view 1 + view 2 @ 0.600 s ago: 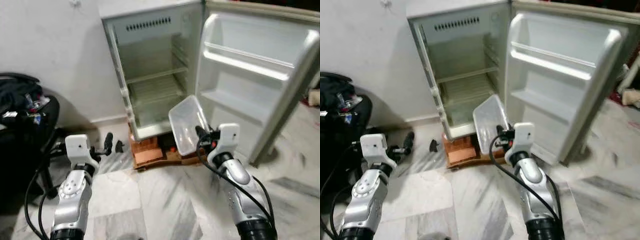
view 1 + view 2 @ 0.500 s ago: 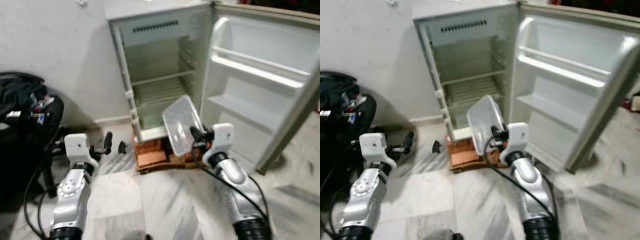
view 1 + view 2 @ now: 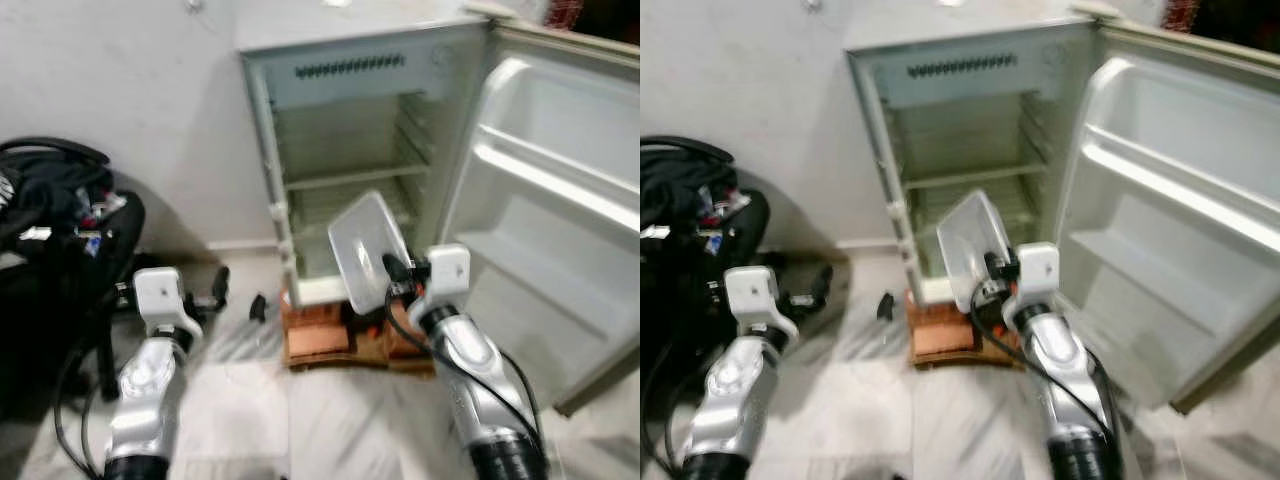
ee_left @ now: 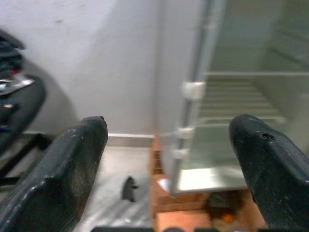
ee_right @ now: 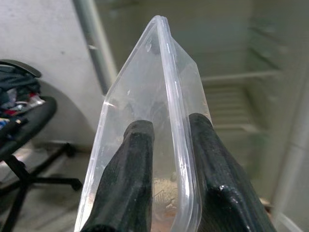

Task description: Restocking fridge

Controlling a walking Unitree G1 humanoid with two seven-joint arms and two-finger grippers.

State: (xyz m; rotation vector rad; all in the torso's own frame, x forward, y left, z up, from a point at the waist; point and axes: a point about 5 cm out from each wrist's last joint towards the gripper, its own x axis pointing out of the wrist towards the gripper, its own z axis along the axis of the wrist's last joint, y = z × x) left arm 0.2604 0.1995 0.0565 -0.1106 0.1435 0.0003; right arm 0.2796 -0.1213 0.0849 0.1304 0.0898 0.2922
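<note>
The small fridge (image 3: 350, 120) stands open against the wall, its wire shelves bare. Its door (image 3: 560, 220) swings out to the right, racks bare. My right gripper (image 3: 392, 270) is shut on the rim of a clear plastic container (image 3: 365, 245), held tilted on edge in front of the lower compartment. In the right wrist view the black fingers (image 5: 137, 159) pinch the container wall (image 5: 140, 96), and nothing lies inside. My left gripper (image 3: 215, 290) hangs low to the left of the fridge, open and holding nothing (image 4: 169, 125).
A black office chair (image 3: 60, 230) piled with bags stands at the left by the wall. The fridge rests on bricks and a board (image 3: 320, 335). A small black object (image 3: 257, 305) lies on the marble floor in front of my left gripper.
The whole view has shifted, so the camera moved: the fridge opening now sits further right and the door runs off the right. The container stays in my right gripper, now before the lower compartment.
</note>
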